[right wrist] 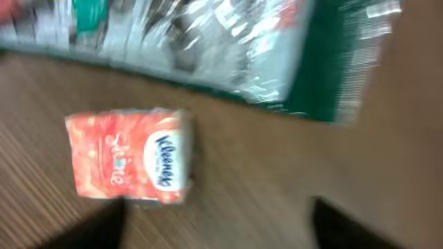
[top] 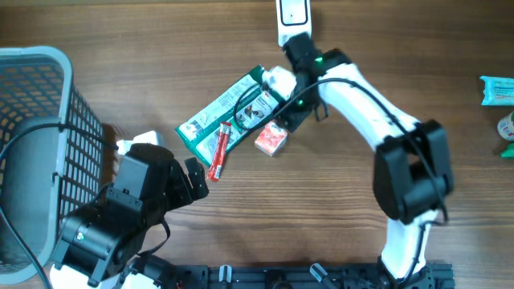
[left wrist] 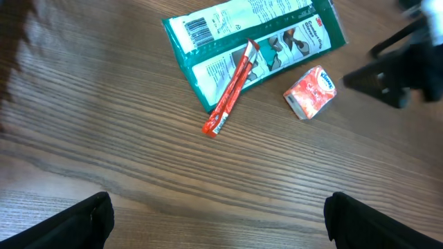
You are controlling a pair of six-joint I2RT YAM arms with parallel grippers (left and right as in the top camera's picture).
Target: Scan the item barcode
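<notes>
Over the wooden counter (top: 241,233), the left gripper (left wrist: 220,211) gapes wide and empty, well short of the items. Also spread wide and empty, the right gripper (right wrist: 221,221) hovers by the glossy green packet (left wrist: 242,48), in a blurred view. The packet's barcode faces up. A soft red tissue pack (left wrist: 311,91) sits just beside it, and a slim red sachet (left wrist: 232,90) crosses its edge.

Overhead view's bright, even and sharp, with soft shadows. Right wrist view's all motion blur, with glare streaking the shiny green-and-white plastic packet (right wrist: 208,48) at 12 o'clock. Left wrist's mostly crisp, smeared at 2 o'clock.
</notes>
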